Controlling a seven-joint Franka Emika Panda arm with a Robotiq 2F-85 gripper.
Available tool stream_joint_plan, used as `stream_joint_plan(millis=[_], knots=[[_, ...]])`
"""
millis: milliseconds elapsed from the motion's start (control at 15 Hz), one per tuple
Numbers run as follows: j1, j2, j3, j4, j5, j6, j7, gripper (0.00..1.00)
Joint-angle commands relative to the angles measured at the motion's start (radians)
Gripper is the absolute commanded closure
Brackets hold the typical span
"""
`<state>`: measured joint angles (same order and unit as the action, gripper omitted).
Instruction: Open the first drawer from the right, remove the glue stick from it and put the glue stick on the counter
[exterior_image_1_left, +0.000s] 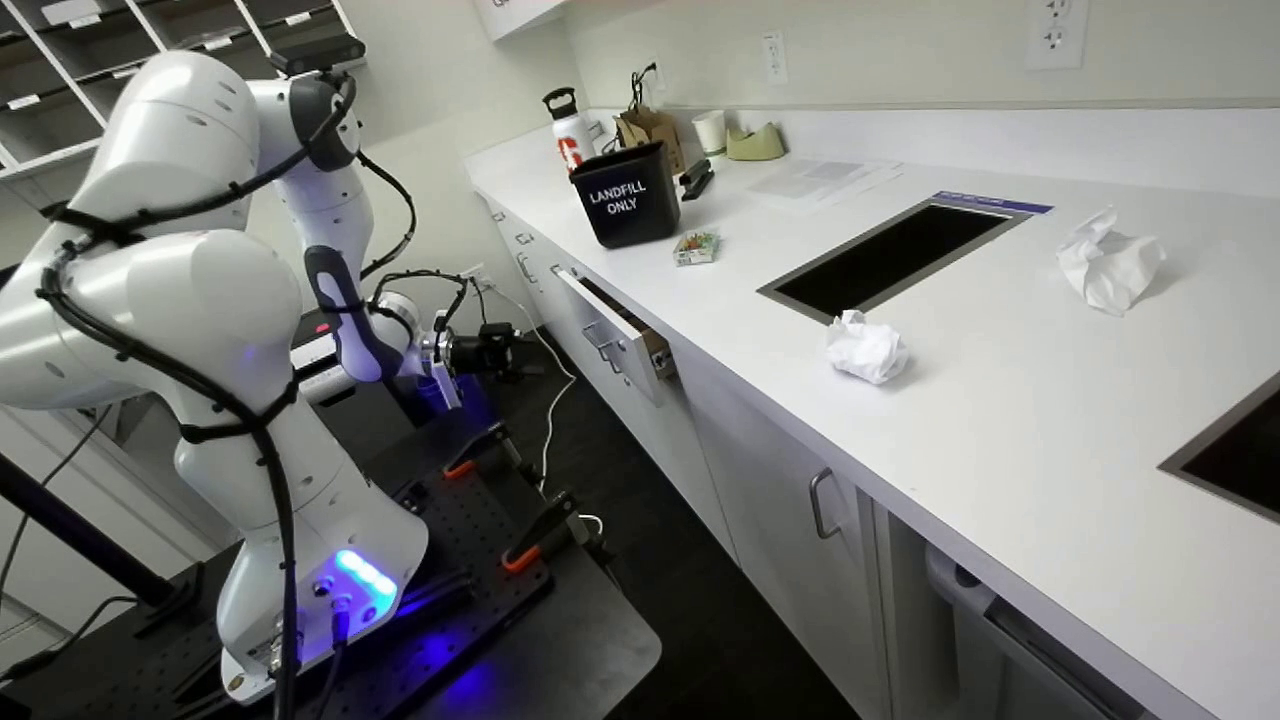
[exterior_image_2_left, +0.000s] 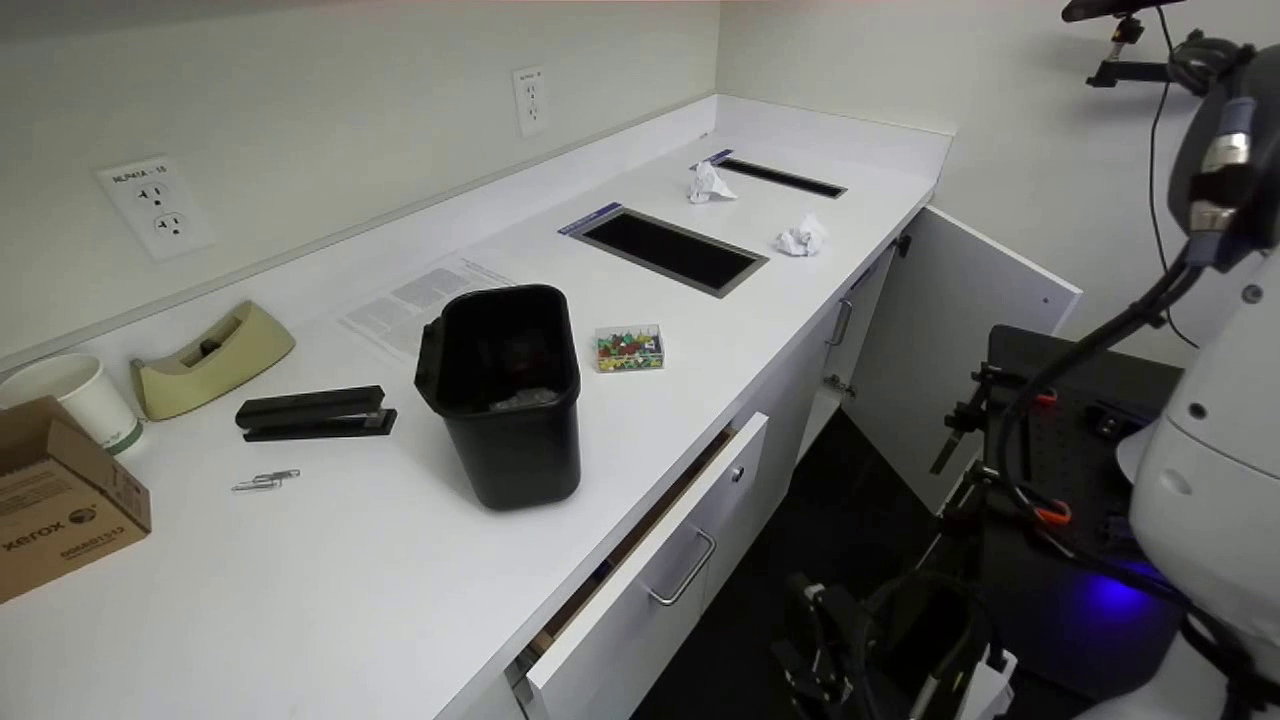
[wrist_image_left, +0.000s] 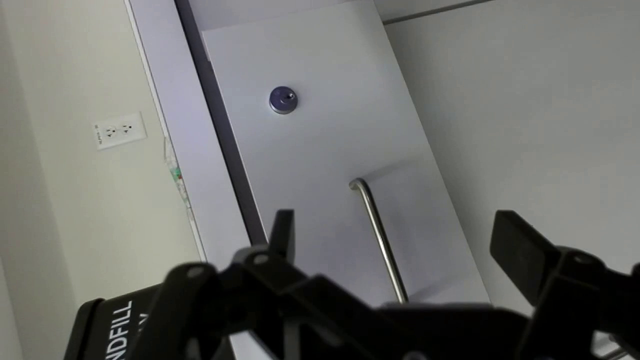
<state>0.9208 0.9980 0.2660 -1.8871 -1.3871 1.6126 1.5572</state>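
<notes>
Empty and spread wide, probably to grasp the silver metal bar handle (wrist_image_left: 381, 238) and pull, the black two-fingered gripper (wrist_image_left: 394, 223) spans the wrist view's lower frame, facing but apart from the shallow white flat-fronted drawer (wrist_image_left: 320, 145), partly open at centre, in which the glue stick, not visible, presumably lies.

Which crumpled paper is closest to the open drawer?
The crumpled paper near the front edge of the counter, the drawer side; the other crumpled paper lies nearer the wall.
</notes>
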Motion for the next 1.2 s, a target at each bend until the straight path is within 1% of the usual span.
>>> stream_joint_plan(millis=[0,200,400,600,1133], knots=[[0.017,0.054,-0.015,0.057,-0.035,-0.068,-0.027,0.00],[0.051,0.125,-0.037,0.142,-0.099,-0.168,-0.074,0.00],[0.052,0.188,-0.041,0.221,-0.148,-0.206,-0.100,0.00],[0.030,0.228,-0.043,0.277,-0.183,-0.191,-0.138,0.00],[0.013,0.332,-0.090,0.413,-0.252,-0.185,-0.303,0.00]])
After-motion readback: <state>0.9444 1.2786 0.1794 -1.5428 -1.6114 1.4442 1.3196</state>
